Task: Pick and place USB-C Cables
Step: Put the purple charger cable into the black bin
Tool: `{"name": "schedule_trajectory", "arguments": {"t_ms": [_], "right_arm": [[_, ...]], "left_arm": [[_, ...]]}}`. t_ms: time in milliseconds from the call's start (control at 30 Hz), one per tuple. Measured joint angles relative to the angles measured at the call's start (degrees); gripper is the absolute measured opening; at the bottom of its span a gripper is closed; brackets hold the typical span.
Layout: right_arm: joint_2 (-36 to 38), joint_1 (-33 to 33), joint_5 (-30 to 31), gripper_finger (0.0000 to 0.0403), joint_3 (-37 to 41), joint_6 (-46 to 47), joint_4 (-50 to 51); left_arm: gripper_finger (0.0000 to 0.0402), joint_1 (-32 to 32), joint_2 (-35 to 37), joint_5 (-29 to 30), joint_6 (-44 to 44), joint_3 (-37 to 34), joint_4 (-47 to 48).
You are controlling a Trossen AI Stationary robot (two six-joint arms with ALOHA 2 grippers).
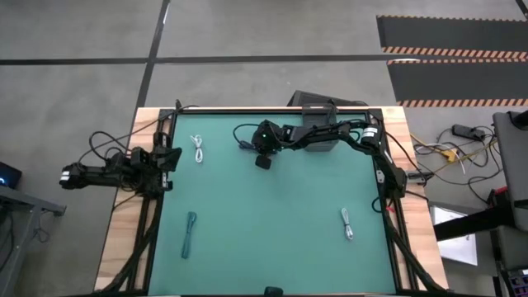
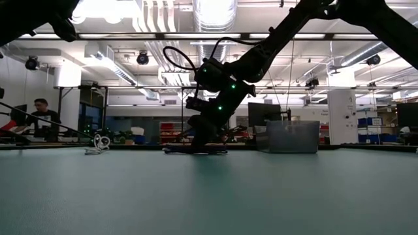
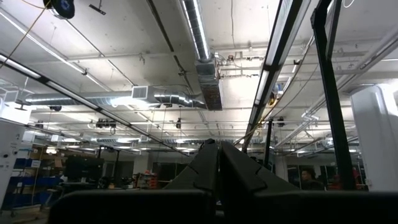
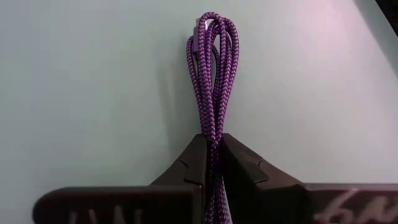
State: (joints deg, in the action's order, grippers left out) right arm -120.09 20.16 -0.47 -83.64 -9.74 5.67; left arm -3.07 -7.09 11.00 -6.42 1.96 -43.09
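Note:
A dark braided cable bundle lies on the green mat toward the far middle; in the low view it shows flat on the mat. My right gripper is shut on it, slanting down. A white cable lies at the far left, a teal one near left, and a light grey one near right. My left gripper is shut on nothing, pulled back at the table's left edge and pointing up at the ceiling. My right gripper pinches several strands of the bundle between its two fingers, which close on its two sides. The fingers slant down from the table's right. The looped end reaches out past the fingertips and lies on the mat.
A clear bin stands on the mat at the far side, right of my right gripper. A loop of robot wiring hangs by the right wrist. A person sits in the room beyond the table.

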Motion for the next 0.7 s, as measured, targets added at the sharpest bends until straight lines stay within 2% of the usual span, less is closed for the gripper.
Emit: {"name": "schedule_trajectory", "arguments": {"t_ms": [267, 500, 700], "right_arm": [[0.0, 0.0, 0.7, 0.0019, -1.3, 3.2, 0.1], [0.3, 0.0, 9.1, 0.0018, -5.5, 18.2, 2.3], [0.4, 0.0, 19.1, 0.0018, -12.3, 29.8, 14.9]], "left_arm": [[0.0000, 0.0, 0.0, 0.0, 0.0, 0.0, 0.0], [0.0000, 0.0, 0.0, 0.0, 0.0, 0.0, 0.0], [0.0000, 0.0, 0.0, 0.0, 0.0, 0.0, 0.0]]}}
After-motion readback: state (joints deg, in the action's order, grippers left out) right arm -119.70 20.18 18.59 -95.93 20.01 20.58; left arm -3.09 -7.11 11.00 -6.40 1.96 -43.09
